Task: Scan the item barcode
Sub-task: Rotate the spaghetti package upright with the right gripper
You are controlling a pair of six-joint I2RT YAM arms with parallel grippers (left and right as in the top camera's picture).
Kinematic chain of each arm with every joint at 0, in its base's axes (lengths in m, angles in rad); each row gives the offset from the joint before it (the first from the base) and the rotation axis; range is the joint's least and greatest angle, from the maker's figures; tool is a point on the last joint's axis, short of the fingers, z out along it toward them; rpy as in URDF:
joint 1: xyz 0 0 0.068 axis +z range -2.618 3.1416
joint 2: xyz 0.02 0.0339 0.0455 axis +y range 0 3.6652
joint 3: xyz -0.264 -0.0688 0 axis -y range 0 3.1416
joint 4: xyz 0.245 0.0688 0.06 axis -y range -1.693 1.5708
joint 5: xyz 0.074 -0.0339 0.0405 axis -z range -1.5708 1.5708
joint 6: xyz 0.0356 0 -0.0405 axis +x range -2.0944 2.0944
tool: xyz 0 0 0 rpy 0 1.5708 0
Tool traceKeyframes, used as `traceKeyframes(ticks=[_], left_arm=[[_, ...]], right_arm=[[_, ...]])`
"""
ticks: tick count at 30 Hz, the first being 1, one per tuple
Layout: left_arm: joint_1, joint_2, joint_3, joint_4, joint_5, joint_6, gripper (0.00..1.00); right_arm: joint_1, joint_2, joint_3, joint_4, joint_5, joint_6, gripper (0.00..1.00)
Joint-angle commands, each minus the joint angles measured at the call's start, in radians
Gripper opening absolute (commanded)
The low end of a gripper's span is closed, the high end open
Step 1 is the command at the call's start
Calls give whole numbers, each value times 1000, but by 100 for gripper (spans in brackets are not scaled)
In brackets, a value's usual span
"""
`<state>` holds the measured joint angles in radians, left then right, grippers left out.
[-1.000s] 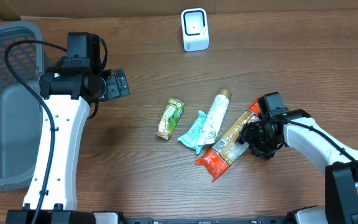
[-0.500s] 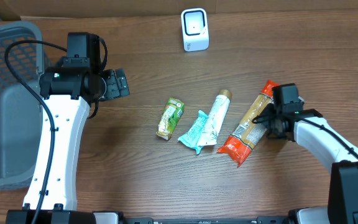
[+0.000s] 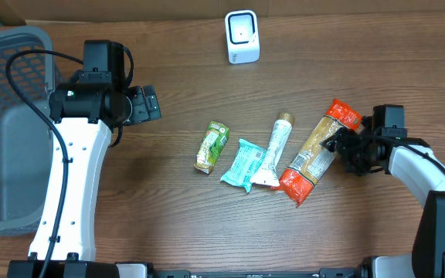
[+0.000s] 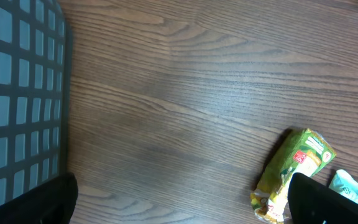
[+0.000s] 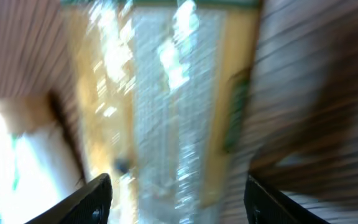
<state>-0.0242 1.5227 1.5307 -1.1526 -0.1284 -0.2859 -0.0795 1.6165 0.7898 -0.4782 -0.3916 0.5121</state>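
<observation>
A long tan snack pack with orange-red ends [image 3: 313, 157] lies slanted on the wooden table, right of centre. My right gripper [image 3: 344, 147] is low at its right side, and in the right wrist view [image 5: 179, 196] its jaws stand apart astride the blurred pack [image 5: 166, 93] without clamping it. The white barcode scanner [image 3: 242, 36] stands at the back centre. My left gripper [image 3: 149, 103] hangs open over bare table at the left [image 4: 182, 202], holding nothing. No barcode shows in any view.
A green snack pack [image 3: 212, 146] [image 4: 291, 171], a teal pack [image 3: 245, 164] and a white tube [image 3: 273, 148] lie in a row mid-table, left of the long pack. A grey mesh basket [image 3: 6, 123] [image 4: 17, 93] fills the far left.
The right gripper has dragged the long pack to the right, away from the tube, and its jaws have spread wider. The tube and teal pack shifted slightly. The left arm has not moved.
</observation>
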Motion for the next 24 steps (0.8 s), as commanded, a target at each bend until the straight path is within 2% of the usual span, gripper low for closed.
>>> traceKeyframes(ticks=[1,2,7,13,15,19,24], left_arm=[[-2,4,-6,2,-10,-6,100],[-2,4,-6,2,-10,-6,100],[-2,4,-6,2,-10,-6,99],[-2,4,-6,2,-10,-6,100],[-2,4,-6,2,-10,-6,99],[-2,4,-6,2,-10,-6,100],[-2,4,-6,2,-10,-6,100]], right_arm=[[48,20,-24,23,-39,25,69],[58,23,-34,39,-20,53,68],[87,29,-89,111,79,152,47],[87,29,-97,132,88,150,11],[84,28,-91,131,68,136,4],[84,11,-43,91,-22,22,4],[84,-29,143,-182,-31,-163,4]])
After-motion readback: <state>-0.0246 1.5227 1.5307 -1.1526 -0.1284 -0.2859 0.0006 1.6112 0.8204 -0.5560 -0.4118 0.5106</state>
